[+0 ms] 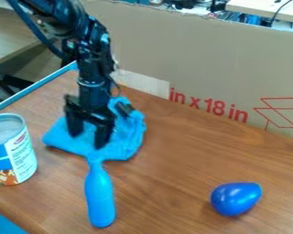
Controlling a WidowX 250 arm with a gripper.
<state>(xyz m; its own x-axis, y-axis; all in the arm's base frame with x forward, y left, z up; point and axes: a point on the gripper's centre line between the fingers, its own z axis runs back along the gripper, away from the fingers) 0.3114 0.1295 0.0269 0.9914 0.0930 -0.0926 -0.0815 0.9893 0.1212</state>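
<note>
Nearest, at the lower left corner, lies a flat blue patch. A smooth, matte blue bottle, rounded and bulging along its length, is on the brown wood-grain table. It narrows from its rounded end to a neck, which in the view meets the soft, rumpled blue cloth; whether the neck's end lies under the fabric cannot be told. To the right, well apart, sits a glossy blue egg-shaped object, its narrower end pointing right and slightly away.

At the left stands an upright cylindrical can with a blue, white and orange-brown label and a rimmed, greyish top; its contents cannot be made out. Just beyond the bottle, the black two-finger gripper hangs over the cloth, its fingers spread wide with blue fabric visible between them. Whether they touch it is unclear.

Farther back, a blue strip follows the table's left edge. Behind stands a tan cardboard panel with red print, and beyond it a pale tabletop.
</note>
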